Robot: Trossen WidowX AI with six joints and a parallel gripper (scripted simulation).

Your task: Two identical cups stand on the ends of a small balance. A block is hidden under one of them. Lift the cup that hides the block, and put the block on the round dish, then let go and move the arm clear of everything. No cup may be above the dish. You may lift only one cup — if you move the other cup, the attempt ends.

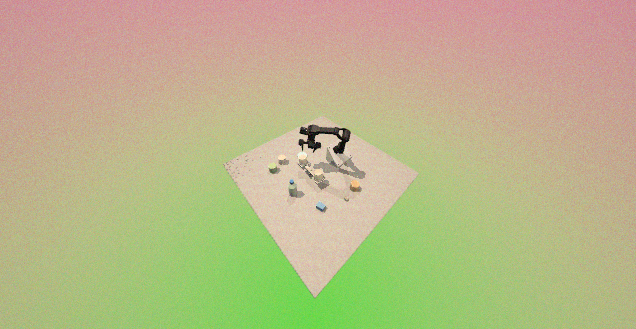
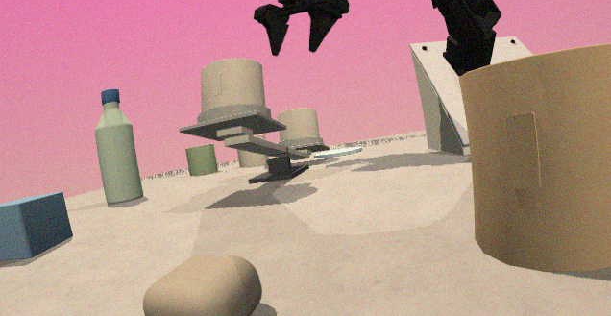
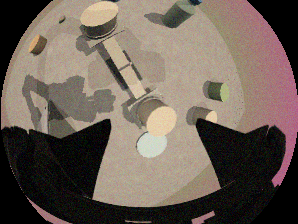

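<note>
The balance (image 2: 259, 146) (image 3: 116, 54) is tilted. One beige cup (image 1: 319, 174) (image 2: 232, 87) (image 3: 100, 17) stands upside down on its raised end. The matching cup (image 1: 302, 160) (image 2: 299, 126) (image 3: 161, 121) stands on its lowered end, close to the round dish. The pale dish (image 2: 338, 153) (image 3: 151, 146) lies on the table and looks empty in the wrist view. No block shows; the cups hide what is under them. My gripper (image 1: 308, 149) (image 2: 294, 52) (image 3: 156, 123) is open and empty, pointing down, high above the area of the lowered cup and dish.
A green bottle (image 1: 292, 189) (image 2: 117, 164), a green cylinder (image 1: 272, 168) (image 3: 217, 91) and a tan cylinder (image 1: 282, 159) stand beyond the balance. A blue box (image 1: 321, 206) (image 2: 34, 227), a tan stone (image 2: 204, 286), an orange cylinder (image 1: 355, 185) (image 2: 543, 164) and a white slanted panel (image 2: 437, 97) stand elsewhere.
</note>
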